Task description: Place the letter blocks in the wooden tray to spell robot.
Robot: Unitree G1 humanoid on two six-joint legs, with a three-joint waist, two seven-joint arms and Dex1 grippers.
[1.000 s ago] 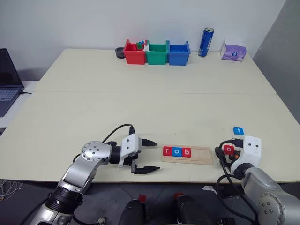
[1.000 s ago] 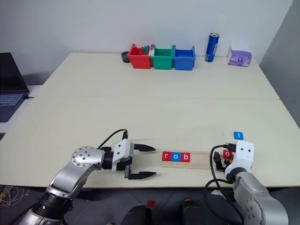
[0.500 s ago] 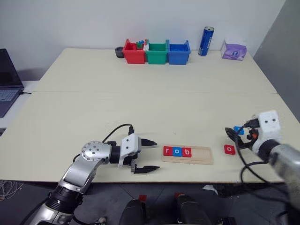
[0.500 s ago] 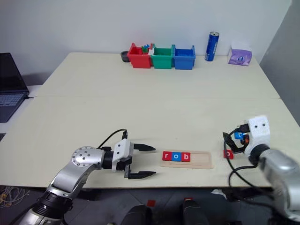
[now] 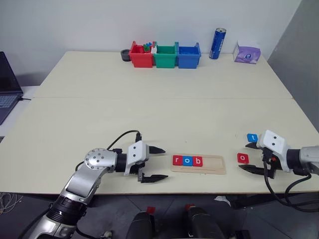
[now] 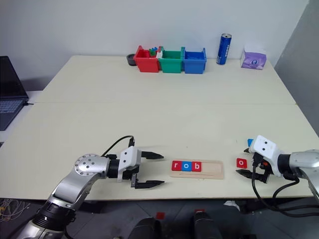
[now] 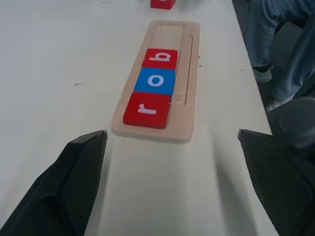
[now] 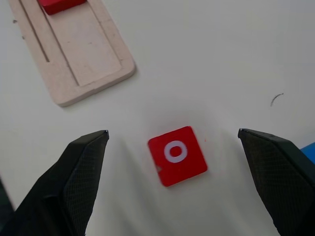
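The wooden tray lies near the table's front edge. In its left part sit three letter blocks: red r, blue o and red b. A red o block lies flat on the table just right of the tray, and a blue t block lies a little behind it. My right gripper is open, low over the table, with one finger on each side of the red o block and not touching it. My left gripper is open and empty, left of the tray, pointing at its r end.
Red, green and blue bins stand at the back of the table. To their right are a blue can and a purple tissue pack. A laptop sits at the far left. A person's legs show past the table edge.
My right arm swung out to the right, rolled its wrist and came down with its open fingers around the red o block. The blocks, the tray and the left gripper have not moved.
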